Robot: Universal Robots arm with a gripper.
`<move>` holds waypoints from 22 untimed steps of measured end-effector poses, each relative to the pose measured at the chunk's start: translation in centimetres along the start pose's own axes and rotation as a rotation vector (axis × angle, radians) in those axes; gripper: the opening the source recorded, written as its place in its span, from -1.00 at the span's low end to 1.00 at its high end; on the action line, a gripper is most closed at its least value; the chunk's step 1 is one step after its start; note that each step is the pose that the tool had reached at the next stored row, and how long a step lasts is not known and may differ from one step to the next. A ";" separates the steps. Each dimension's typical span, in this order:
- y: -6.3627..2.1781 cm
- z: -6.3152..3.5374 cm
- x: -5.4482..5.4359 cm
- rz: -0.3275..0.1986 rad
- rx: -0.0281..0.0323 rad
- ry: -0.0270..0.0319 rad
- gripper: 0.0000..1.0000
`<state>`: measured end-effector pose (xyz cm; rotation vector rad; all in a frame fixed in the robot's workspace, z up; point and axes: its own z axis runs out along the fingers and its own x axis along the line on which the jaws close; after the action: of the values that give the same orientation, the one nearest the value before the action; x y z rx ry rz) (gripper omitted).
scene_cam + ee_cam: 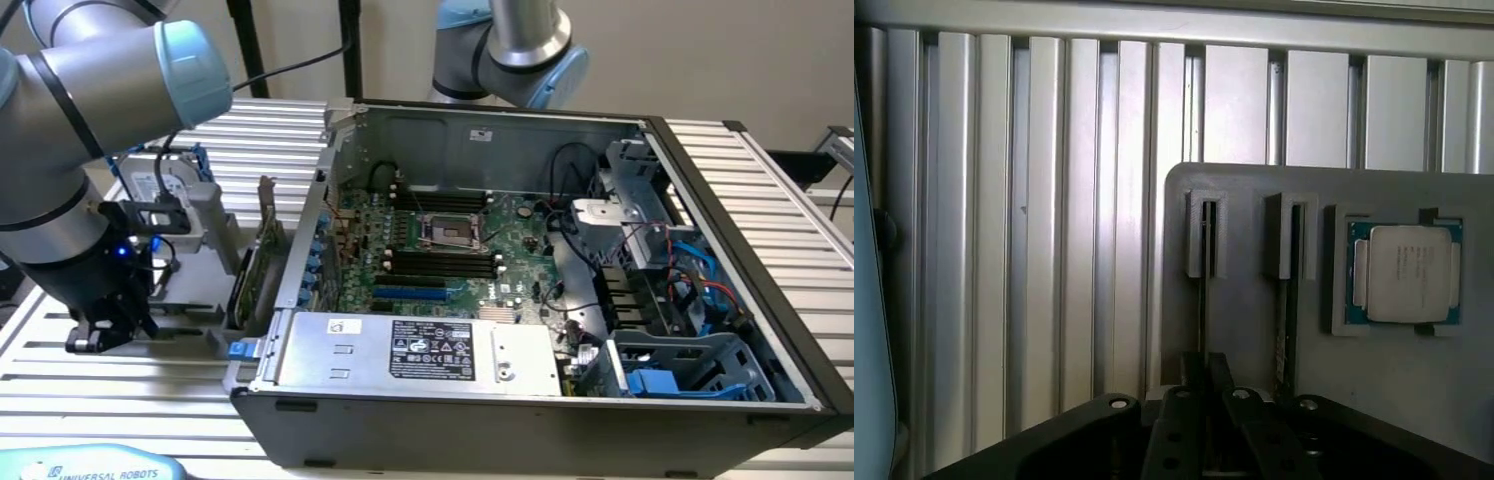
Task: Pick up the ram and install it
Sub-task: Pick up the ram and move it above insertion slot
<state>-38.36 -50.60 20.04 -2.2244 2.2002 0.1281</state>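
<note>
Grips the ram (1202,300) edge-on in a grey holder (1244,185), with the claw (1204,375) drawn almost closed.
Pinches the stick's thin upper edge between fingertips (1192,368) set close together, in the holder slot farther from the processor chip (1406,272); leaves a second stick (1290,320) untouched in the slot between. Hangs low over the ribbed tabletop (160,400), to the exterior view's left of the open computer case (534,420). Reads "UNIVERSAL ROBOTS" on a pale blue cover (94,468) at the near edge; finds the print on the chip and the power supply label (431,352) too small to read.
</note>
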 end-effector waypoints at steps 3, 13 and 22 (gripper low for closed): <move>0.02 -0.84 -0.1 0.000 -0.0005 -0.0006 -0.73; -0.11 -4.56 -0.3 0.000 -0.0013 -0.0038 -0.73; -1.08 -8.71 -0.6 0.000 -0.0024 -0.0038 -0.73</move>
<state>-36.85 -50.60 28.70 -2.2234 2.1993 0.1350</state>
